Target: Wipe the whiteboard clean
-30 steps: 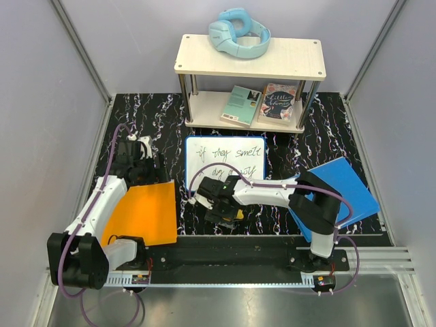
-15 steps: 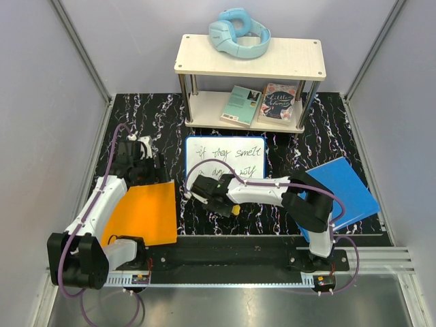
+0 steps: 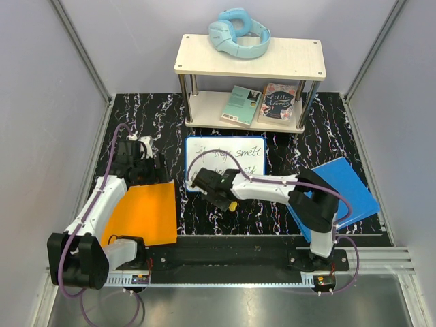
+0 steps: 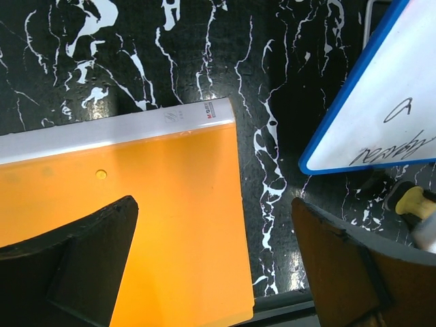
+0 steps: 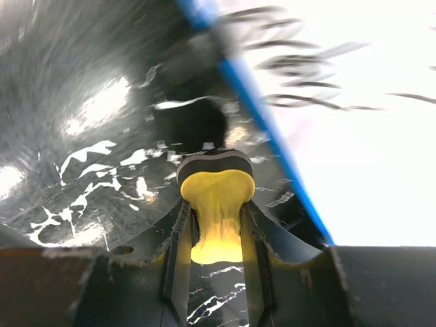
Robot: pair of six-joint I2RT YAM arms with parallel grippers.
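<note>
Black marbled tabletop (image 3: 146, 116), white blue-rimmed whiteboard (image 3: 228, 151) in the middle, scribbles on it. My right hand (image 5: 216, 221) is clamped on a yellow black-padded eraser (image 5: 216, 194) by its middle. My left hand (image 4: 212, 228) is wide open, empty, over the orange flat panel (image 4: 157, 204).

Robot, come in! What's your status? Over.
Left gripper open, over orange panel. Right gripper shut on yellow eraser, at edge of whiteboard. Handwriting not yet erased. Nothing blocking.
</note>
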